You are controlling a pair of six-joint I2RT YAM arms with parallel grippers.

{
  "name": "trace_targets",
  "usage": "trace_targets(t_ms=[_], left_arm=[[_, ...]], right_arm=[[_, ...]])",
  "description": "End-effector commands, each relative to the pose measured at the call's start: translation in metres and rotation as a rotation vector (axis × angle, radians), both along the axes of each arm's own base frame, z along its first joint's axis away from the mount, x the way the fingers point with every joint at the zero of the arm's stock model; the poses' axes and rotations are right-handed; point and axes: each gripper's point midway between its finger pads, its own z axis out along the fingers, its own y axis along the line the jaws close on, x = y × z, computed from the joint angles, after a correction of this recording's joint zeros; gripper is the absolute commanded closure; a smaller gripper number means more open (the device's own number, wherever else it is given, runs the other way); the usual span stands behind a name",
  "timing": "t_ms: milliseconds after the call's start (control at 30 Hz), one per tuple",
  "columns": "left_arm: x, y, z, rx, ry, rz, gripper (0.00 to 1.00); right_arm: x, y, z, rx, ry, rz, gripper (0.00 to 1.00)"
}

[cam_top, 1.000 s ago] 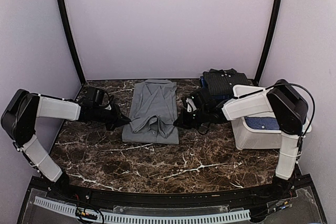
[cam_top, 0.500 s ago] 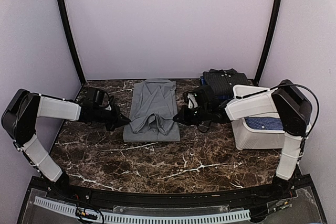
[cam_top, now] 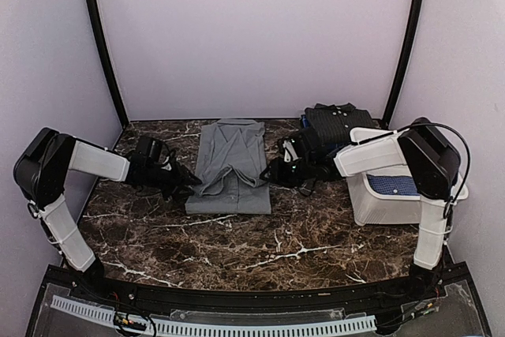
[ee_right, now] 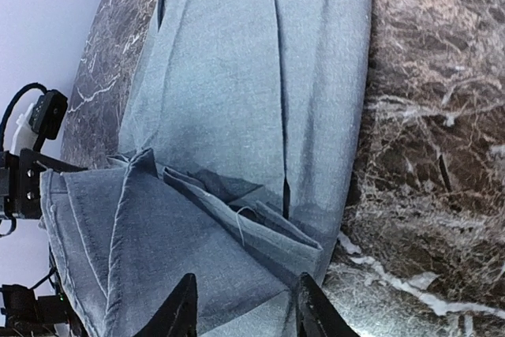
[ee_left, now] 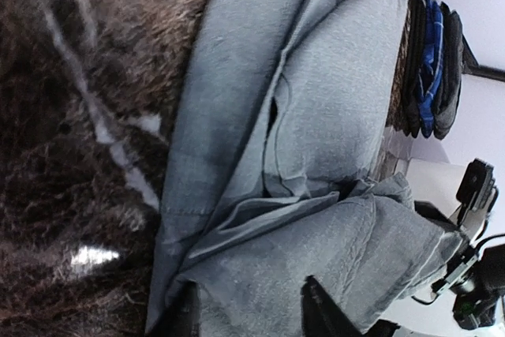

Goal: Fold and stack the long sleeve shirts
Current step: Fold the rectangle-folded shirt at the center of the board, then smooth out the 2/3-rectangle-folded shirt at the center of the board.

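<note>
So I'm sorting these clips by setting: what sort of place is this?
Probably a robot test booth, not a home: a left arm and right arm mounted at a marble-look table, plain lilac walls closing it in, a grey shirt laid out near a white tub.

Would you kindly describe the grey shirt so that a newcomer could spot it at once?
On the dark marble table, look to the middle, left of the white tub. The grey shirt lies flat there, its near end folded over. Unlike the dark folded shirts stacked at the back right, it is plain grey and lies alone.
</note>
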Motion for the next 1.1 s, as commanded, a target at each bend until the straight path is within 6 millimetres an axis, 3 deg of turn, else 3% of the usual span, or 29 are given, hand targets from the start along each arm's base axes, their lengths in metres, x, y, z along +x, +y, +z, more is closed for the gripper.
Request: trace_targets(t_ms=[0, 33, 167, 400, 467, 567, 733, 867, 900, 933, 967, 1000, 1033, 1067], left_arm=[[0.021, 0.003, 0.025, 0.039, -0.109, -0.019, 0.44], [0.026, 0.007, 0.032, 0.065, -0.146, -0.014, 0.37], [0.023, 0.021, 0.048, 0.131, -0.196, -0.014, 0.25], [0.005, 0.034, 0.078, 0.202, -0.282, -0.041, 0.22], [-0.002, 0.038, 0.084, 0.218, -0.293, -0.042, 0.26], [-0.012, 0.032, 0.088, 0.201, -0.316, -0.071, 0.4], [-0.011, -0.003, 0.082, 0.155, -0.312, -0.171, 0.68], [0.009, -0.022, 0.068, 0.137, -0.295, -0.185, 0.77], [0.015, -0.026, 0.057, 0.132, -0.276, -0.191, 0.78], [0.025, -0.031, 0.062, 0.123, -0.298, -0.19, 0.78], [0.03, -0.033, 0.047, 0.131, -0.268, -0.194, 0.79], [0.04, -0.036, 0.051, 0.131, -0.283, -0.192, 0.8], [0.044, -0.036, 0.035, 0.147, -0.255, -0.193, 0.8], [0.055, -0.036, 0.038, 0.149, -0.268, -0.183, 0.82]], right_arm=[[0.016, 0.002, 0.03, -0.036, -0.102, 0.016, 0.58], [0.017, -0.001, 0.034, -0.054, -0.116, 0.012, 0.57], [0.016, -0.018, 0.049, -0.117, -0.167, -0.012, 0.55], [0.003, -0.025, 0.07, -0.182, -0.238, -0.016, 0.55], [-0.004, -0.018, 0.072, -0.192, -0.25, 0.005, 0.58], [-0.011, -0.005, 0.069, -0.208, -0.259, 0.036, 0.63], [-0.005, 0.023, 0.056, -0.189, -0.238, 0.093, 0.75], [0.011, 0.05, 0.05, -0.178, -0.237, 0.131, 0.76], [0.014, 0.054, 0.045, -0.185, -0.231, 0.14, 0.76], [0.018, 0.059, 0.036, -0.197, -0.222, 0.145, 0.76], [0.023, 0.062, 0.032, -0.207, -0.225, 0.147, 0.77], [0.027, 0.064, 0.027, -0.221, -0.224, 0.144, 0.76], [0.032, 0.065, 0.022, -0.237, -0.223, 0.141, 0.76], [0.037, 0.065, 0.018, -0.254, -0.222, 0.137, 0.76]])
